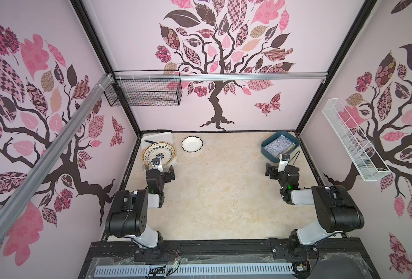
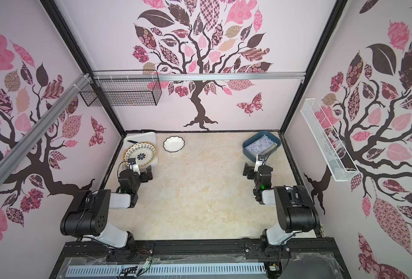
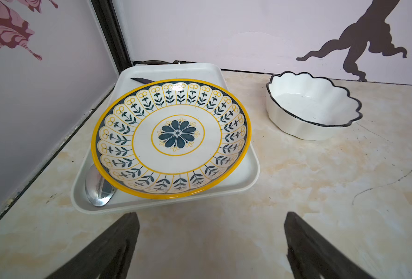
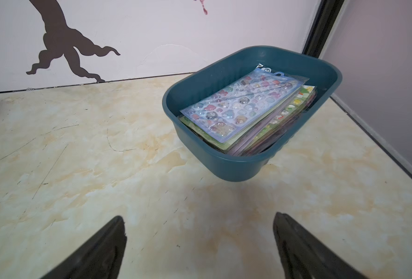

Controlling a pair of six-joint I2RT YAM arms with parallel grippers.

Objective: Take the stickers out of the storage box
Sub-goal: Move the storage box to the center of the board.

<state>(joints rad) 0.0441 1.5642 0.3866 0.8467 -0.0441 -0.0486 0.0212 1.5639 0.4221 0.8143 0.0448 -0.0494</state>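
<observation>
Stickers (image 4: 241, 106) stacked inside box (image 4: 236, 169); blue sheet on top, green and pink edges beneath. Box at 1 o'clock corner of tabletop (image 1: 219, 193), near back wall. Right fingers (image 4: 304, 246) spread wide, empty, over tabletop at box's 6 o'clock, apart from it. Left fingers (image 3: 108, 246) spread wide, empty, at 6 o'clock of tray (image 3: 248, 178). Tray at 11 o'clock corner holds plate (image 3: 171, 137), spoon (image 3: 96, 190), knife (image 3: 139, 81). Bowl (image 3: 313, 106) at tray's 3 o'clock.

Bright, even, diffuse light fills the cell. A soft shadow lies on the table (image 4: 103, 145) at the near side of the storage box (image 4: 236, 169). The stickers (image 4: 243, 103) glint. Both top views bow at the edges. The left gripper (image 3: 211, 215) and right gripper (image 4: 199, 215) look blurred close up.
</observation>
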